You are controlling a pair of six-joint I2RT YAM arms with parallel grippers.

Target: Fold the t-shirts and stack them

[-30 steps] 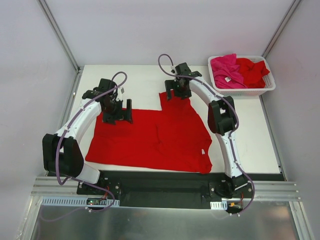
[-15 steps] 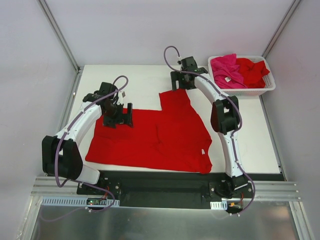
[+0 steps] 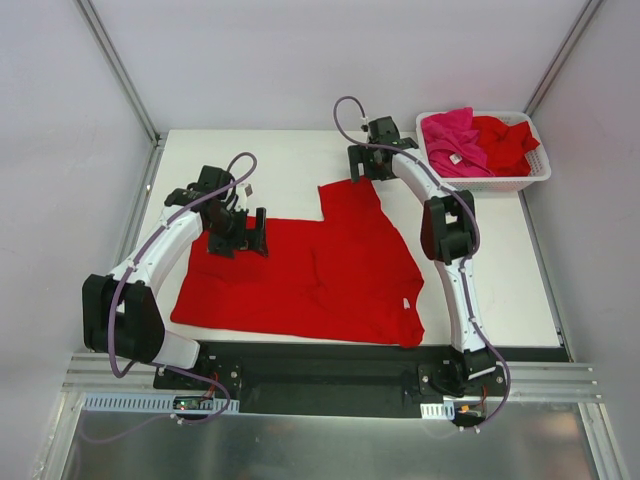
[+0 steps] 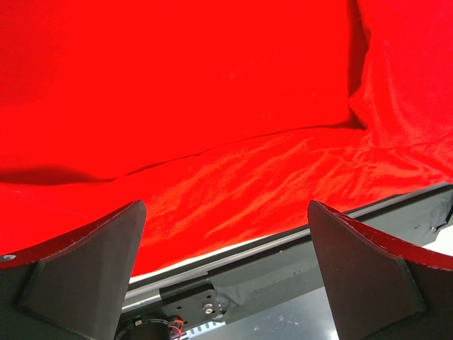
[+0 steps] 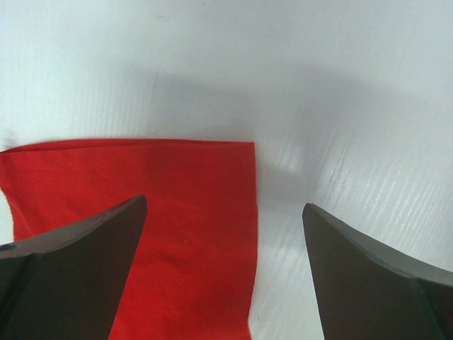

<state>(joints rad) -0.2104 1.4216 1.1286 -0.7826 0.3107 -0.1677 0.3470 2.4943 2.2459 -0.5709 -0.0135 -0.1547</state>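
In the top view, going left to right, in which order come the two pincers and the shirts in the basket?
The left pincer → right pincer → crumpled magenta-pink cloth t-shirt → crumpled red cloth t-shirt.

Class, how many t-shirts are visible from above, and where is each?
3. One red t-shirt lies spread on the table; a pink t-shirt and a second red t-shirt sit bunched in the basket. More may be hidden underneath.

White left arm (image 3: 160, 245) and right arm (image 3: 465, 300) — black joints (image 3: 120, 315), purple cables (image 3: 336, 113), dark wedge-shaped end effector fingers (image 4: 85, 269)
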